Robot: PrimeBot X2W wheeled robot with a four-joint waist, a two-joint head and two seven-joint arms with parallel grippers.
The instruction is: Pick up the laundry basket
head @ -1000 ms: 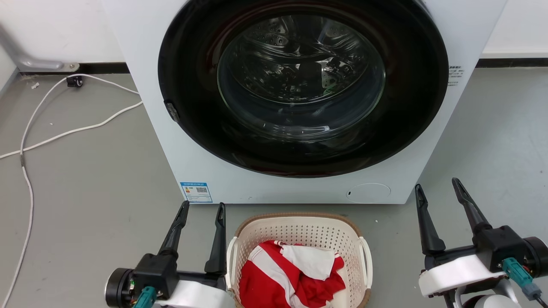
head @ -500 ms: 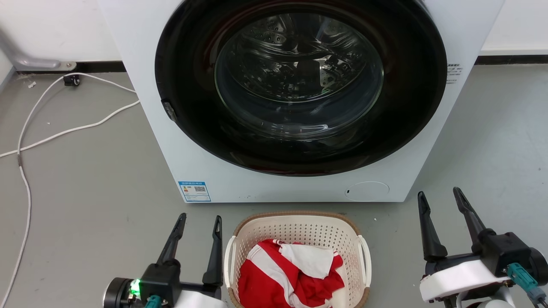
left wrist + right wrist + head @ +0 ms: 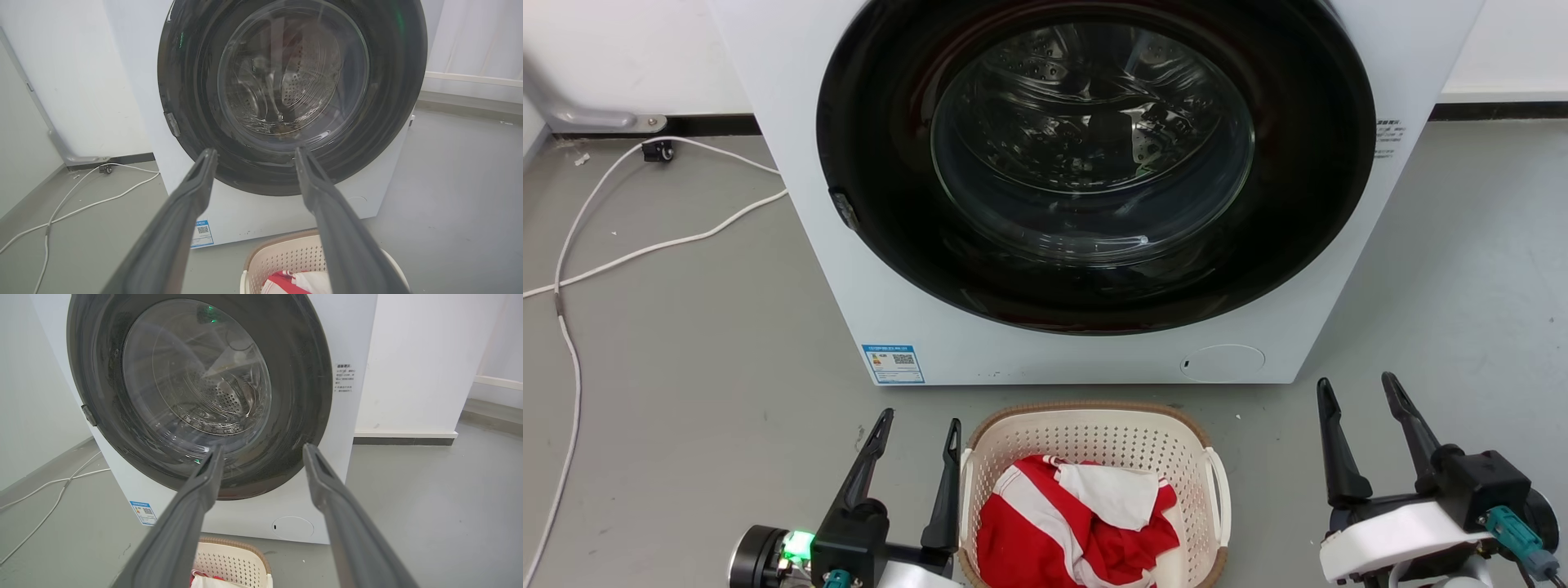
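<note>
- The washer (image 3: pixel 1094 163) fills the far side, door shut
- The laundry basket (image 3: pixel 1094 445) sits on the floor (image 3: pixel 686 343) just in front of it, between the two arms, with a red and white cloth (image 3: pixel 1054 531) inside
- The left tool (image 3: pixel 919 418) is spread open well above the basket, pointing level toward the washer, not yet lined up to take it
- The right tool (image 3: pixel 1355 380), also spread open and gripping nothing, hangs well apart on the right
</note>
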